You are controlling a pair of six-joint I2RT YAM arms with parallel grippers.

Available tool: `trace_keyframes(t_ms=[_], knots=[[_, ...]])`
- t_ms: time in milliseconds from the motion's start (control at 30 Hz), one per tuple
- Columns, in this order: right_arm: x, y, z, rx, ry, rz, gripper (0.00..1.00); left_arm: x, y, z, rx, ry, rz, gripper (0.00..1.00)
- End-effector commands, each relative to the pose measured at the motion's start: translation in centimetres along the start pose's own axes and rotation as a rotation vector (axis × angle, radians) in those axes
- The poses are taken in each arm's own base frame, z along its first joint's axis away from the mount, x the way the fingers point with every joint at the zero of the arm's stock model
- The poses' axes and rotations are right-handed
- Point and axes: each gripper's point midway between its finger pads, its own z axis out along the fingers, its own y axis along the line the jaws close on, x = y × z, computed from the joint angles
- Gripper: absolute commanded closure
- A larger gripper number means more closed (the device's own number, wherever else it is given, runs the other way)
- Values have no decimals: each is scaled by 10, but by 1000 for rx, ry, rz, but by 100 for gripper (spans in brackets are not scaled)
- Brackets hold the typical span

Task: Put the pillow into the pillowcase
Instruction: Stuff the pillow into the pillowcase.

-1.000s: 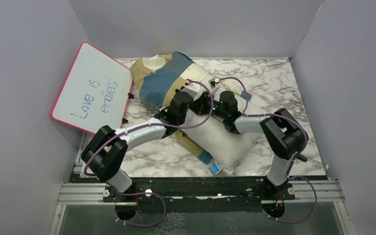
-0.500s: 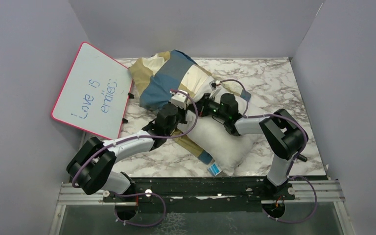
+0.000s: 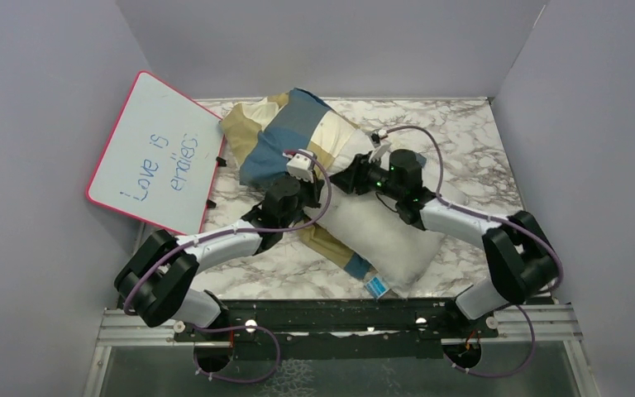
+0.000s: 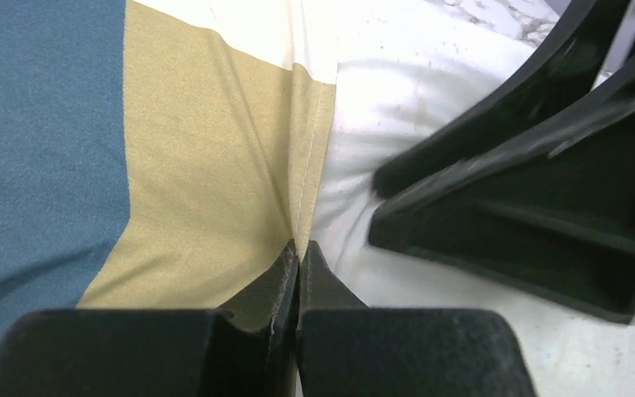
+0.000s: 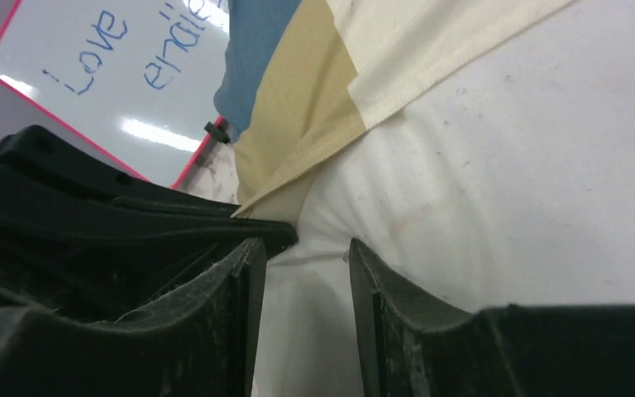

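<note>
The white pillow (image 3: 384, 236) lies slantwise mid-table with its far end inside the blue, tan and cream checked pillowcase (image 3: 298, 132). My left gripper (image 4: 299, 248) is shut on the pillowcase's tan hem (image 4: 310, 149), right where it meets the pillow (image 4: 397, 83). In the top view the left gripper (image 3: 321, 184) sits at the case's opening. Beside it my right gripper (image 3: 341, 180) is open. In its wrist view the right gripper (image 5: 302, 252) has its jaws apart, with a loose fold of pillow (image 5: 504, 165) between them. The pillowcase (image 5: 298, 107) edge lies just beyond.
A pink-rimmed whiteboard (image 3: 157, 149) with blue writing leans against the left wall, close to the pillowcase. The pillow's small blue tag (image 3: 375, 286) lies near the table's front edge. Grey walls enclose the marble table (image 3: 479, 141) on three sides.
The right gripper has opened and let go of the pillow, and its arm has swung out to the right. The left arm drew back leftward earlier, spreading the pillowcase further over the pillow.
</note>
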Motion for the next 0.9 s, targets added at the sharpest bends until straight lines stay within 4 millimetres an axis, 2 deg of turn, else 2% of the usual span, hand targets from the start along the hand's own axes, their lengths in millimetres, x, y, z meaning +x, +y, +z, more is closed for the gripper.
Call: trace_keyframes(t_ms=[0,167,267,333,367,433,500,600,700,800,867], knots=[[-23,-21,-37,116,84,-94,46,32,-22,-9,102,110,-49,100],[-80,-31,-64,160,44,-108,26,37,-25,-11,91,141,-66,100],[-110,-51,-68,191,24,-115,15,34,-23,-13,74,140,-57,99],[-114,-78,-65,243,65,-110,14,30,-26,-15,84,136,-61,99],[-120,-86,-63,247,71,-112,14,27,-30,-16,94,132,-64,99],[-119,-101,-59,207,114,-92,14,21,-36,-20,109,121,-66,99],[-110,-112,-50,148,159,-77,15,19,-39,-23,111,115,-73,98],[-79,-117,-31,-5,246,-57,22,25,-38,-26,104,124,-86,97],[-44,-105,-13,-163,282,13,37,40,-35,-26,93,160,-90,97],[-7,-89,7,-180,349,-11,56,51,-31,-23,75,183,-77,97],[11,-77,11,-191,360,12,68,53,-30,-18,68,189,-54,97]])
